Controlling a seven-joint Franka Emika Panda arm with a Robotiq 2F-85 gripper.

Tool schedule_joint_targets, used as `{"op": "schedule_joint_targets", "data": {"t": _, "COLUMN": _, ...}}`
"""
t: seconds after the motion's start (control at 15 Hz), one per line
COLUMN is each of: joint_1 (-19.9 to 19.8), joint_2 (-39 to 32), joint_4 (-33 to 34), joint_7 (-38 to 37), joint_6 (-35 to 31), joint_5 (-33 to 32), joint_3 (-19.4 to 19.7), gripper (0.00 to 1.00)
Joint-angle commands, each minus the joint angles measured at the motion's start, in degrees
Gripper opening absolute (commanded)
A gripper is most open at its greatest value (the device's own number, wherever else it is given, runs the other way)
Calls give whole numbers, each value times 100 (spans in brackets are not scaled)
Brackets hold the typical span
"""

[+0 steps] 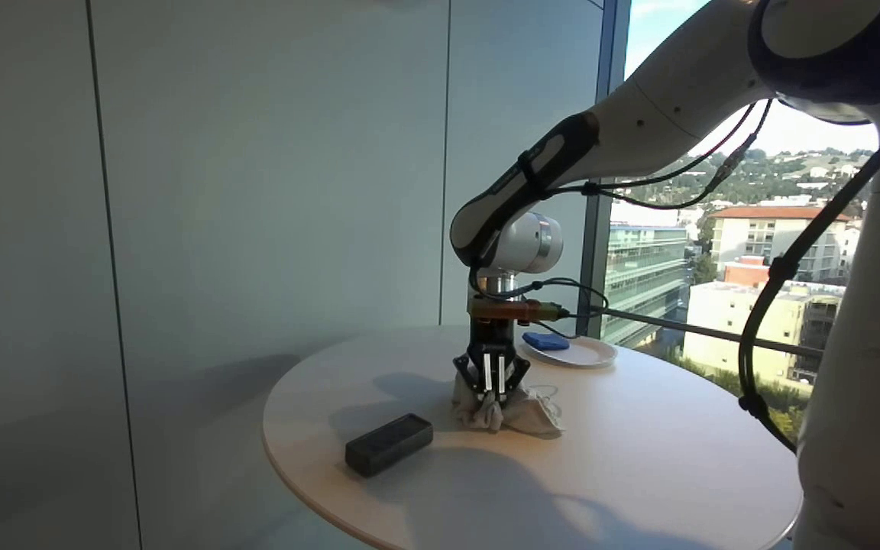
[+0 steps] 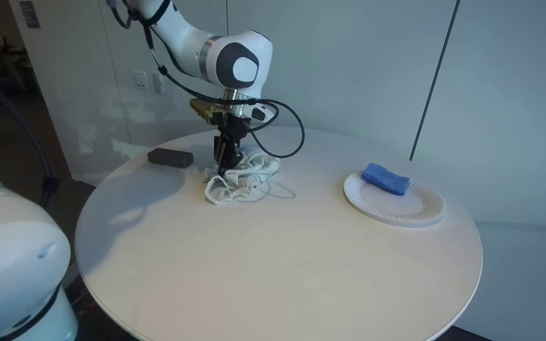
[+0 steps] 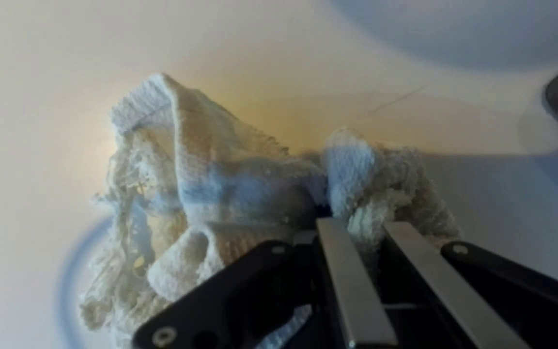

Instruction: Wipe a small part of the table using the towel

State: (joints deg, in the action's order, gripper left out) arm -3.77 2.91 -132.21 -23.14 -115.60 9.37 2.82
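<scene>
In an exterior view, the gripper [image 1: 493, 399] points straight down into the towel [image 1: 535, 416], which sits in a heap on the round table [image 1: 661, 458]. The towel looks light brown and scrunched up, with one end poking out to a corner. A dark block [image 1: 389, 444] lies near it.

In an exterior view, the towel [image 2: 249, 177] looks whiter — all bumps, folds and wavy edges. Well apart from it, a blue thing [image 2: 386, 179] lies on a white plate [image 2: 415, 206].

In the wrist view, the towel [image 3: 240, 189] looks fuzzy, with tiny lines in the cloth and messy loose threads along its left side. A bluish band runs across it — I cannot tell if that is a stripe or a shadow. The two silver fingers [image 3: 353, 286] pinch one fluffy fold between them, and the rest of the towel spills out on the table, mostly to the left of them.
</scene>
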Motion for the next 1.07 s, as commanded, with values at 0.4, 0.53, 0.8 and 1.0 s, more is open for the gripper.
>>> {"op": "schedule_joint_targets", "data": {"t": 0.4, "joint_1": -64, "joint_2": 1036, "joint_4": 603, "joint_7": -986, "joint_6": 715, "joint_5": -2900, "joint_3": -212, "gripper": 7}}
{"op": "schedule_joint_targets", "data": {"t": 0.53, "joint_1": -108, "joint_2": 1289, "joint_4": 971, "joint_7": -826, "joint_6": 899, "joint_5": -3373, "joint_3": -271, "gripper": 7}}
{"op": "schedule_joint_targets", "data": {"t": 0.8, "joint_1": -121, "joint_2": 1241, "joint_4": 2123, "joint_7": -185, "joint_6": 704, "joint_5": -3877, "joint_3": -333, "gripper": 7}}
{"op": "schedule_joint_targets", "data": {"t": 1.0, "joint_1": 29, "joint_2": 607, "joint_4": 3144, "joint_7": 543, "joint_6": 249, "joint_5": -3980, "joint_3": -213, "gripper": 7}}
